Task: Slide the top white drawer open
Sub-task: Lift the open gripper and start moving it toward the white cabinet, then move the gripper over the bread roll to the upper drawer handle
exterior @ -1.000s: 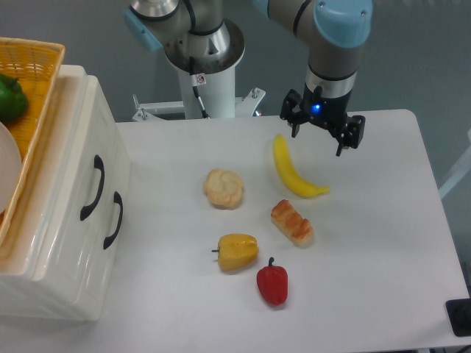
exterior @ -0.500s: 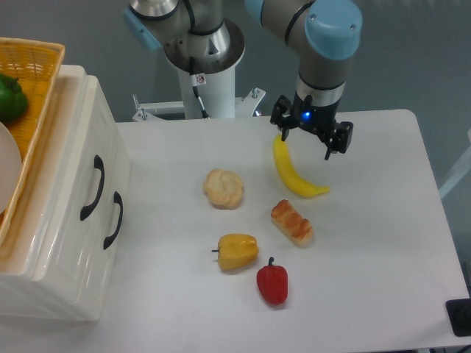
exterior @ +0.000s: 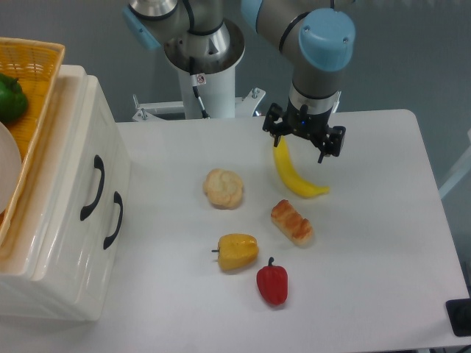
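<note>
**Arm drifts left over the fruit, drawer handle yet to be reached**

Leftward goes the gripper (exterior: 302, 140) since the earlier frames, crossing from the right of the banana (exterior: 293, 173) to hang over its upper end at upper centre of the frame, its dark fingers apart and holding nothing. Its target, the top white drawer (exterior: 77, 173), sits shut at the left edge of the frame, well apart from the tool, its front flush with the cabinet face. By the look of things the task is in its approach step: no contact has been made, and about half the width of the white table (exterior: 383, 243) lies between gripper and cabinet.

The next move, on this evidence, calls for a long sweep towards the left, a turn of the wrist to face the drawer front, and open fingers set around the upper black handle (exterior: 93, 188), not the lower black handle (exterior: 113, 218) just beside it, which is alike in shape.

The drawer is glossy cream-white plastic, boxy with rounded edges; both handles are slim curved bars that stand proud of the front. On top rests a woven orange basket (exterior: 37, 81) with a green pepper (exterior: 11, 98) inside. Strewn across the matt tabletop are a knobbly pale cauliflower (exterior: 224, 188), a ridged bread roll (exterior: 292, 221), a smooth yellow pepper (exterior: 237, 251) and a shiny red pepper (exterior: 272, 283)
</note>
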### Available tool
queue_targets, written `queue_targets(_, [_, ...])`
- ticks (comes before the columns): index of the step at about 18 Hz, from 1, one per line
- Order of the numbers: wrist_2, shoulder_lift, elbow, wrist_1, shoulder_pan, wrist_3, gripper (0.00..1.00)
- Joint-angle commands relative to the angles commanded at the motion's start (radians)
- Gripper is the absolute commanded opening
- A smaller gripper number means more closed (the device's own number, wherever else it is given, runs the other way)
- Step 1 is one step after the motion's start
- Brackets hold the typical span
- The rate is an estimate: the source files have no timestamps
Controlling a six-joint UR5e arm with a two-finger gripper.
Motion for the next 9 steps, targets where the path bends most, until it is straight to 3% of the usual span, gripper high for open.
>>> queue_targets(5, [-0.046, 0.002, 0.011, 0.0, -0.026, -0.144, 1.0])
queue_targets(9, [-0.067, -0.002, 0.041, 0.0, -0.071, -0.333, 1.0])
